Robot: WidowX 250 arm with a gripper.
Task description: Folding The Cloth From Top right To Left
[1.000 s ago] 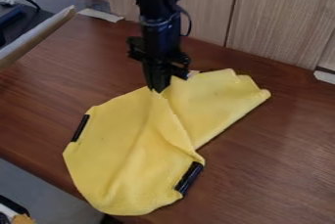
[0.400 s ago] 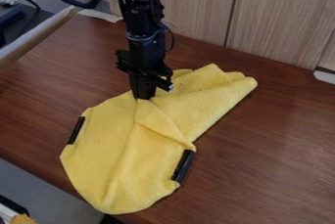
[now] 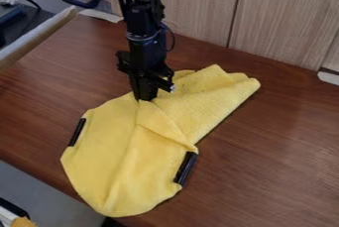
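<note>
The black gripper point(image 3: 145, 97) points down at the upper left part of the yellow cloth point(image 3: 126, 166), its tips shut on a pinch of the fabric. A raised fold runs from the tips down to the cloth's right edge, and the upper right portion lies in loose creases that end in a blunt corner. The lower part spreads fairly flat. One black strip point(image 3: 77, 132) lies along the cloth's left edge and another black strip point(image 3: 185, 167) along its lower right edge.
The brown table point(image 3: 285, 146) meets a wood-panelled wall point(image 3: 205, 3) at the back. A pale raised board point(image 3: 33, 37) borders the upper left. The table's front edge runs close to the cloth's lower left.
My gripper has shifted left and slightly down, pulling the cloth's upper part the same way. Between the latest two frames almost nothing has moved.
</note>
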